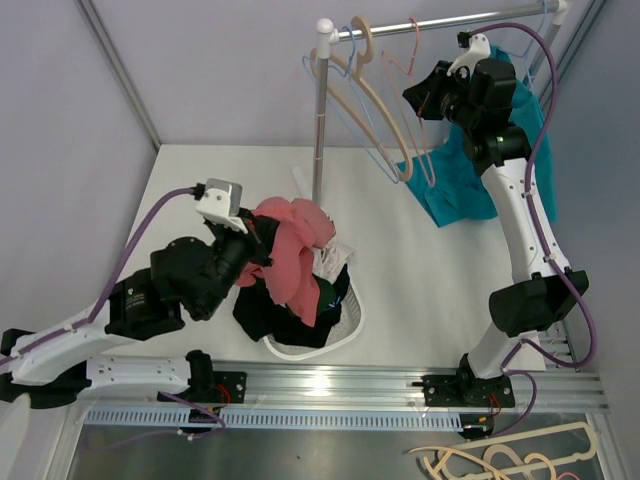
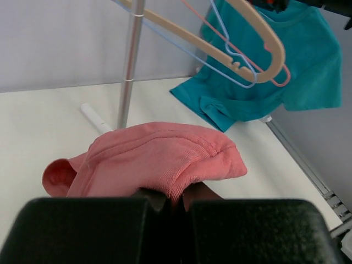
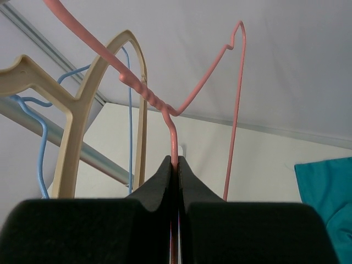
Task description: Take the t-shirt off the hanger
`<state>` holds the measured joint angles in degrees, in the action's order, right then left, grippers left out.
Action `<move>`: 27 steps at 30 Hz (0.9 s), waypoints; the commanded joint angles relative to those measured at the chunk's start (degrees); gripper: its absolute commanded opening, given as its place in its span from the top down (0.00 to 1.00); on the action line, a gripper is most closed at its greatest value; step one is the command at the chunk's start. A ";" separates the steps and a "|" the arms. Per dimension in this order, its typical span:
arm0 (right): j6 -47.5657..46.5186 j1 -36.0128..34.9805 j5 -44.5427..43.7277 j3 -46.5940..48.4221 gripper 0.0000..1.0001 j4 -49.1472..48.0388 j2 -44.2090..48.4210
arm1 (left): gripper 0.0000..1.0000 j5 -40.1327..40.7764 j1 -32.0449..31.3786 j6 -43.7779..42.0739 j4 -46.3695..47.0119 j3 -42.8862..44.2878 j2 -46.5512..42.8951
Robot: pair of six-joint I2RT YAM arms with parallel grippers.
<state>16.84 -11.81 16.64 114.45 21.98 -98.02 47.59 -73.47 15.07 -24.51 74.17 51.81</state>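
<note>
Gripping a fold of the pink t-shirt (image 2: 159,157), the left gripper (image 2: 176,201) has its fingers closed tight and holds the garment over the white laundry basket (image 1: 347,325), clear of every hanger. The right gripper (image 3: 176,168) is clamped shut on the pink wire hanger (image 3: 171,120) below the rack rail (image 1: 440,22). A teal t-shirt (image 1: 455,185) hangs behind the right arm.

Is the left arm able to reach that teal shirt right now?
Probably not. The left end effector is shut on the pink shirt above the basket, and the teal shirt hangs across the table, behind the hangers, where the right end effector is shut on the pink hanger.
</note>
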 commanded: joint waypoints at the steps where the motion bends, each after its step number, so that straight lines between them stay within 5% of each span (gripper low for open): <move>1: -1.11 -0.31 -1.00 -1.07 1.00 0.88 2.30 | 0.99 5.66 -0.01 2.58 -3.43 -1.13 -0.57; 4: -1.20 -0.32 -0.82 -1.25 1.00 0.70 2.39 | 0.99 -2.64 8.23 14.43 -13.17 -2.53 0.39; 8: -1.28 -0.58 -0.74 -1.42 1.00 0.88 2.57 | 0.99 -13.22 16.33 16.49 -9.96 -10.44 1.01; 27: -2.60 -0.93 -1.79 -5.56 1.00 0.61 6.52 | 0.99 -44.06 22.14 29.67 9.03 -27.50 33.43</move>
<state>15.46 -12.43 15.25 109.86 21.06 -93.47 11.03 -52.25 41.82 -20.03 49.19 82.65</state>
